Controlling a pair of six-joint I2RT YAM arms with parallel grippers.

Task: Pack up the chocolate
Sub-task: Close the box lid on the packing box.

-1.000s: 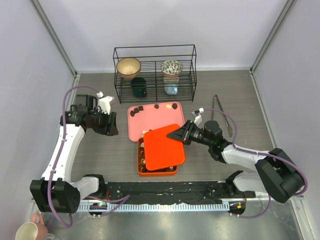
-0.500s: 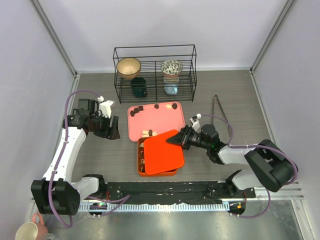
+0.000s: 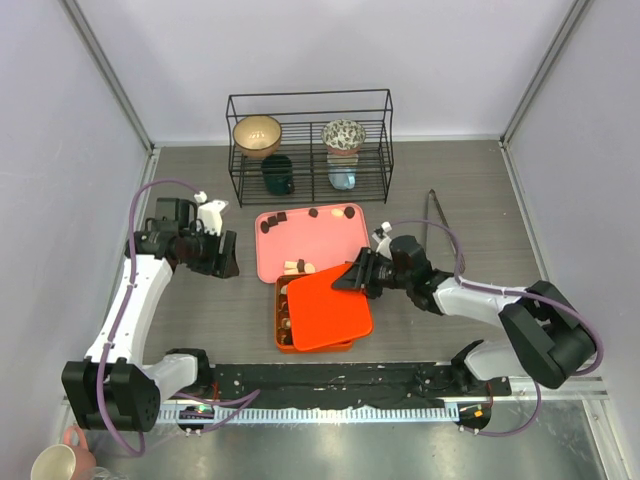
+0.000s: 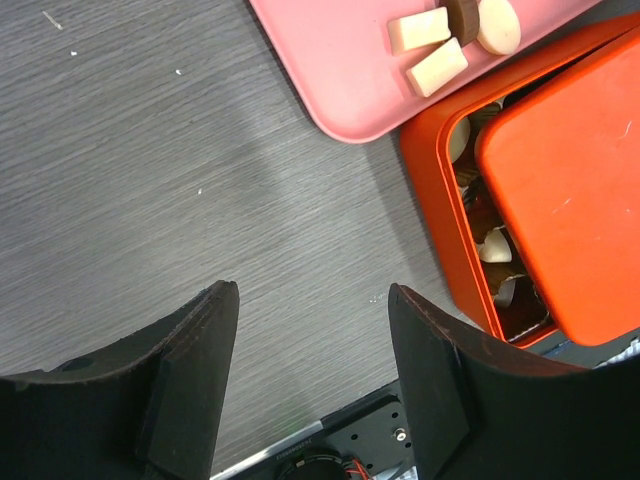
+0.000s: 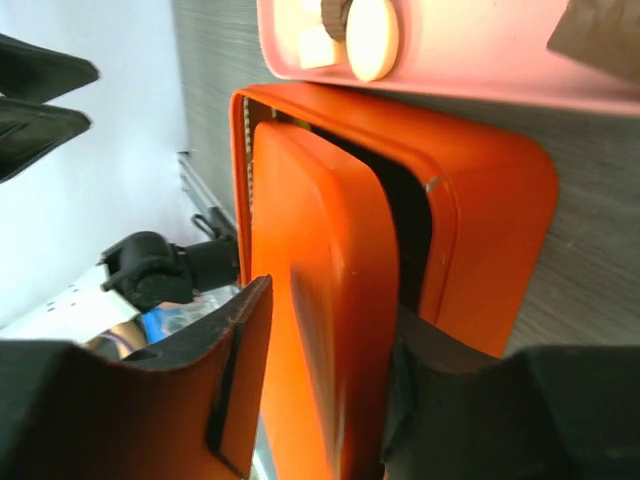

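The orange box (image 3: 283,318) sits in front of the pink tray (image 3: 268,252). My right gripper (image 3: 355,277) is opening at the far right corner of the orange lid (image 3: 328,308), which lies tilted and skewed over the box; the wrist view shows the lid (image 5: 320,300) between my fingers (image 5: 200,370), above the box (image 5: 490,220). Chocolate pieces (image 4: 492,250) show in the box's uncovered left strip. Dark pieces (image 3: 283,217) and cream pieces (image 3: 295,266) lie on the tray, also in the left wrist view (image 4: 420,30). My left gripper (image 3: 222,255) is open and empty over bare table left of the tray.
A black wire rack (image 3: 310,140) with bowls and cups stands at the back. Metal tongs (image 3: 445,230) lie on the right. A mug (image 3: 55,462) sits off the table at the bottom left.
My right gripper has lowered the lid onto the box and turned it; it now lies flatter. The left gripper shifted slightly at first, then stayed still.
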